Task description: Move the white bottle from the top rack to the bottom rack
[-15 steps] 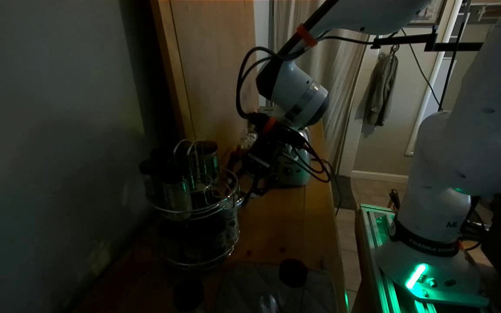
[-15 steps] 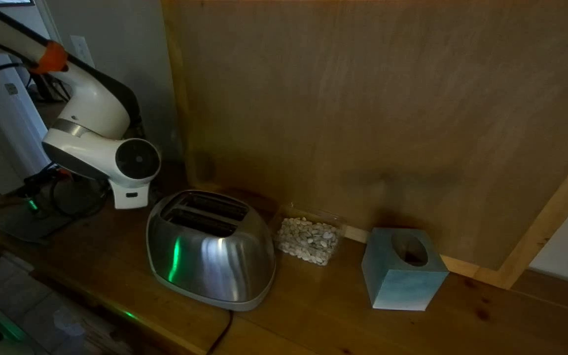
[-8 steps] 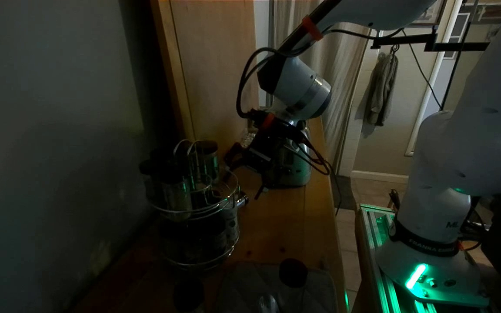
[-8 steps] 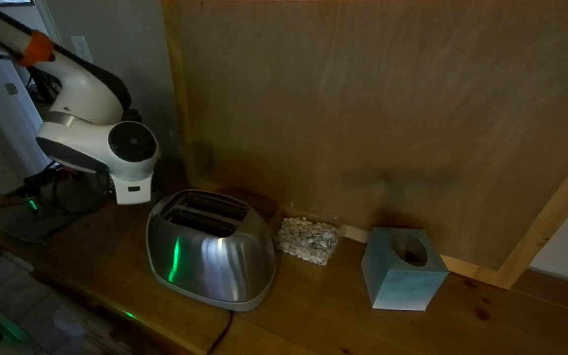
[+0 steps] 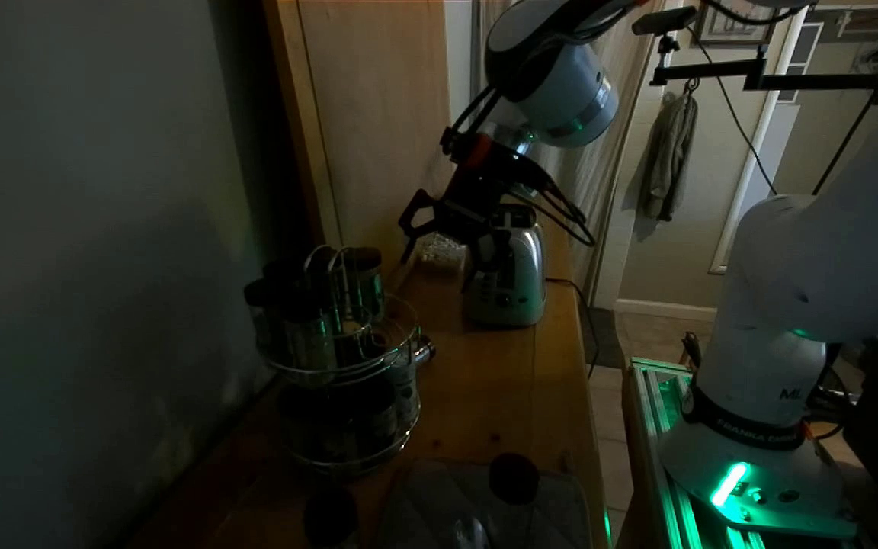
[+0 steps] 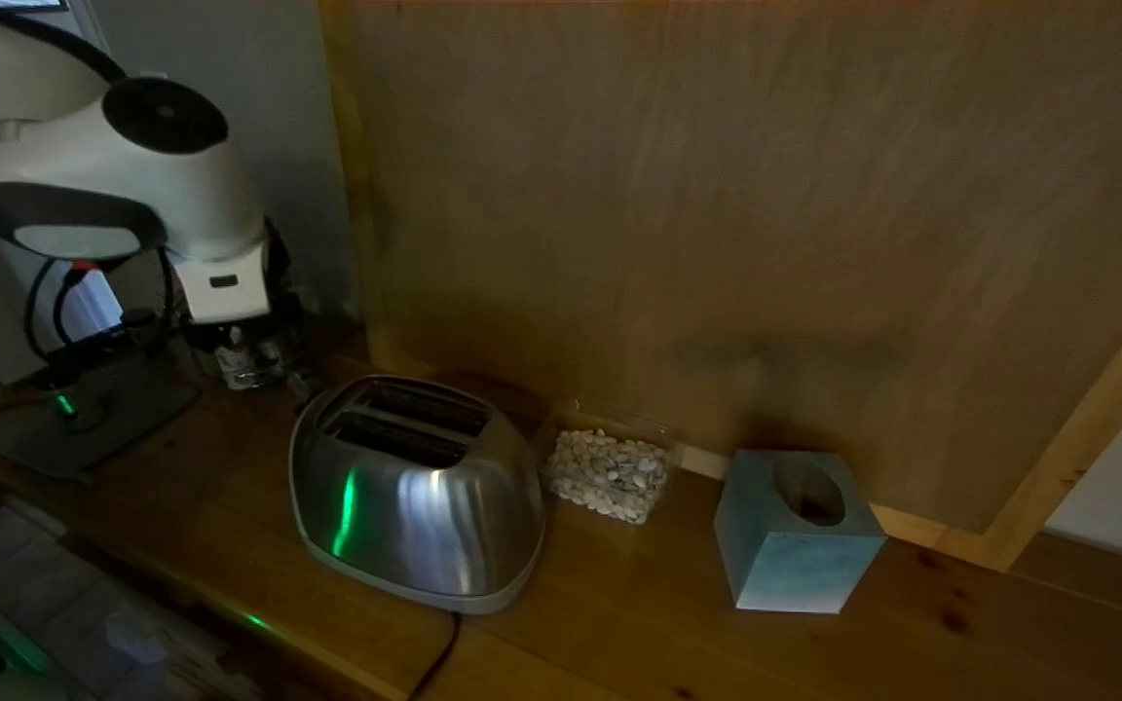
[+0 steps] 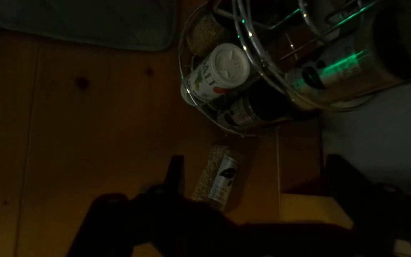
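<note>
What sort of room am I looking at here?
Probably a kitchen, perhaps a home one: a toaster stands on a wooden surface, and a two-tier wire stand holds jars, with a white salt bottle in its lower tier.

Lighting: dim in both exterior views, darkest in the wrist view. Green lamp (image 5: 730, 484) on robot base (image 5: 770, 457): glowing, overexposed. Toaster (image 6: 415, 516): white glare, green streak. Top rack (image 7: 250, 35) and jar (image 7: 346, 68), wrist view: green glints. Grey wall (image 5: 119, 229): faint, soft-edged shadow. Bottom rack (image 5: 363, 462), in an exterior view: contents sunk in shadow. White bottle (image 7: 218, 73): palest item in wrist view, "SALT" legible. Fingers (image 7: 175, 175): near-black silhouette, soft-edged.
</note>
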You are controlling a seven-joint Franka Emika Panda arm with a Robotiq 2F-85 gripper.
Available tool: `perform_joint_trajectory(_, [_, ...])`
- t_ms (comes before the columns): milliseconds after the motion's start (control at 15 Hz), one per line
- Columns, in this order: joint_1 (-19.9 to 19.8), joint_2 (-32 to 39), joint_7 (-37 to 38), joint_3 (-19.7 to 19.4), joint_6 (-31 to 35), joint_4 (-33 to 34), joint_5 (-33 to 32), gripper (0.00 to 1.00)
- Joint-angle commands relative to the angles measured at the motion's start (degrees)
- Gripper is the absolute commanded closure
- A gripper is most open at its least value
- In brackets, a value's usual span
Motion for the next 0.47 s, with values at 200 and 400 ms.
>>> perform_joint_trajectory(200, [0.06, -6.54, 3.02, 0.15, -1.88, 0.03, -5.50, 0.00])
perform_joint_trajectory(400, [0.11, -6.25, 3.01, 0.10, -1.89, -0.01, -5.49, 0.00])
